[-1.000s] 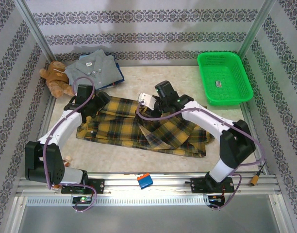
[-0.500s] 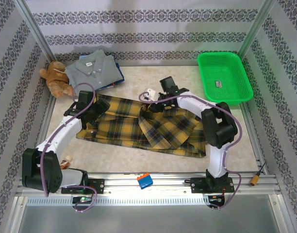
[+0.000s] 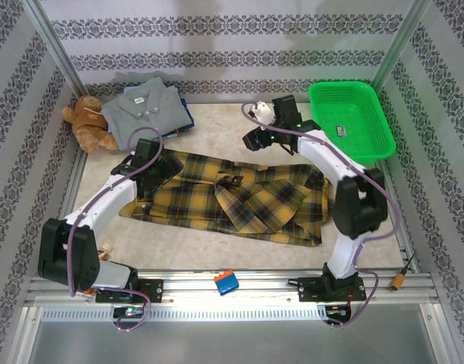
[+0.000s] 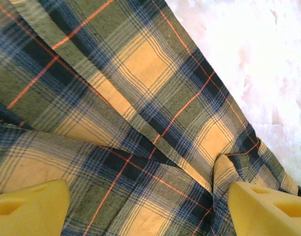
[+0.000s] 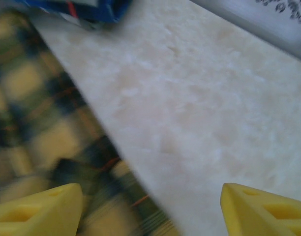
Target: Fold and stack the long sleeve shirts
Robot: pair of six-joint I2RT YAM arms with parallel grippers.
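Plaid shirt (image 3: 247, 205) lies spread mid-table (image 3: 217, 133), its right side folded in over the middle. Left gripper (image 4: 149, 209) hovers well above the shirt's left part, fingers spread wide, cloth between them but nothing pinched. Right gripper (image 3: 256, 140) is further back, above bare table just past the far hem, fingers apart, empty. Left-side fold looks next: pinch the outer edge with its sleeve, one layer only, lift low, lay it across to meet the folded side, edges square. Far left, grey shirt (image 3: 145, 106) sits folded on the blue shirt (image 3: 185, 121); the plaid likely stacks there.
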